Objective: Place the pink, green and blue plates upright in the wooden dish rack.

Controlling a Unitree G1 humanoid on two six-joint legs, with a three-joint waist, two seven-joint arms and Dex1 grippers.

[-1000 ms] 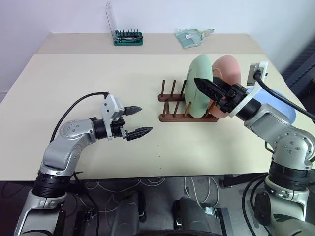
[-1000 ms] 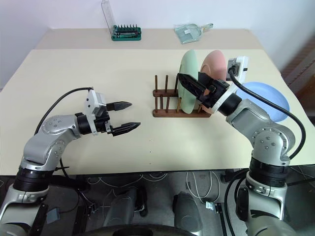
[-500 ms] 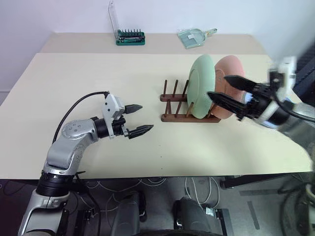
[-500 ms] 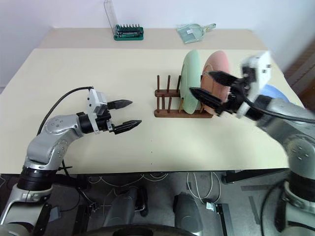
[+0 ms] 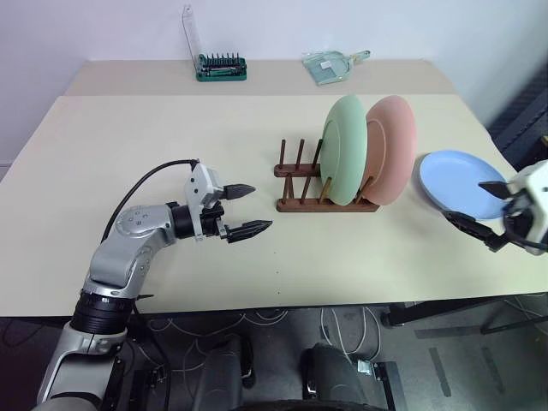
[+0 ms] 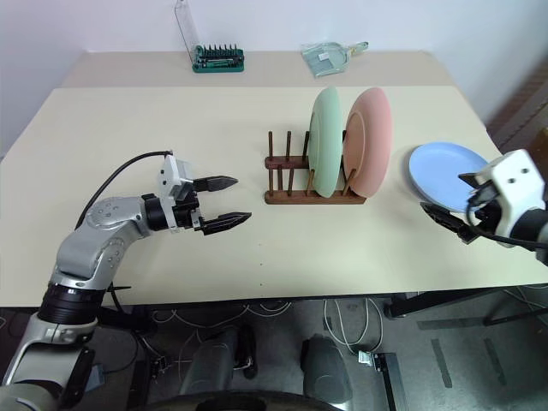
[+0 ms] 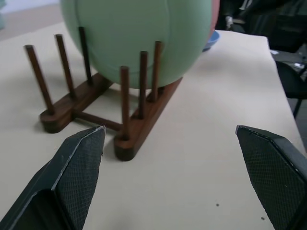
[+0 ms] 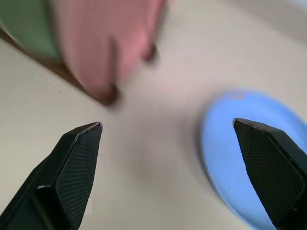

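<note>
Three plates are on the bench: two stand upright in the rack, one lies flat. The green plate and the pink plate sit side by side at the rack's right end, green on the left, pink just beside it. The blue plate lies flat on the bench to the right of the rack, apart from it.

The left hand hovers over the bench left of the rack, pointing toward it, its two fingers spread apart and holding nothing. The right hand is at the bench's right edge, over the near rim of the blue plate, its fingers also spread wide and empty.

The head views take in the far strip of the bench, where a green bit case with its clear lid raised and a clear dustpan-like scoop lie. The left wrist view gives the rack close up: two rows of pegs, with six free pegs counted in front of the green plate, and a sliver of blue behind. The right wrist view is smeared; it seems to show the pink plate's foot in the rack and the blue plate behind the right fingertip.
</note>
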